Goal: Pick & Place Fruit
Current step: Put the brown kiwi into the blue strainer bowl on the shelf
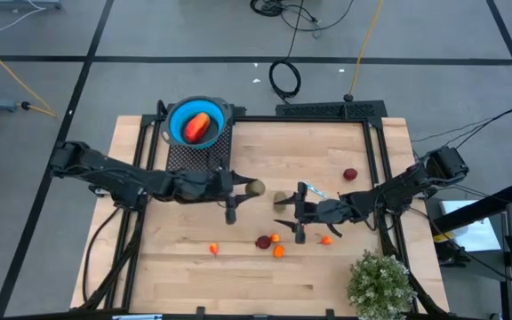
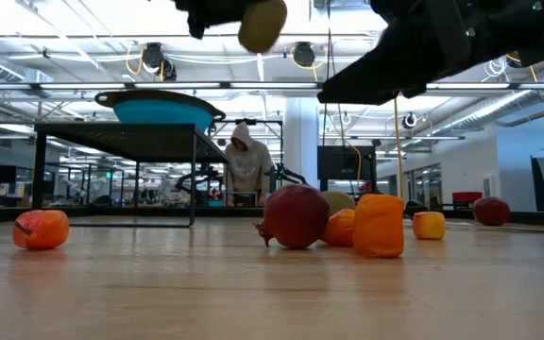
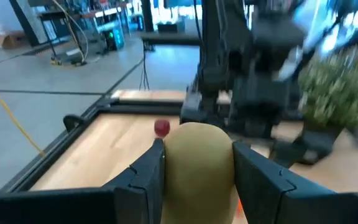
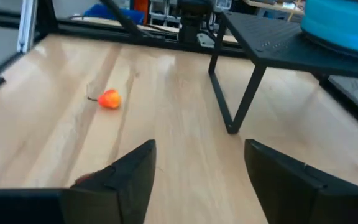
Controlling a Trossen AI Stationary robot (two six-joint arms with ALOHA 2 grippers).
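Observation:
My left gripper (image 1: 247, 188) reaches in from the table's left and is shut on a brownish-green oval fruit (image 1: 255, 188), which the low view shows high above the wood (image 2: 263, 24). My right gripper (image 1: 290, 212) hovers open and empty over mid-table, right of the oval. A red-orange piece (image 1: 199, 126) lies in the blue bowl (image 1: 178, 114) on a black stand. On the table rest a dark red fruit (image 1: 263, 241), another (image 1: 350, 174), a pale greenish one (image 1: 281, 197) and several tiny orange ones (image 1: 278, 252). My left gripper pinches the oval fruit at its two sides (image 3: 173, 163), one finger (image 3: 146, 180) on each flank. The fingers come in about level from the table's left. The fruit is lifted clear of the table, its rounded end poking out past the fingertips.
A thin silvery-blue utensil (image 1: 315, 191) lies by the right gripper. A bushy potted plant (image 1: 380, 283) stands at the near right corner. The stand's black legs (image 4: 232, 109) rise left of the right gripper. A person (image 2: 246, 161) is in the room behind.

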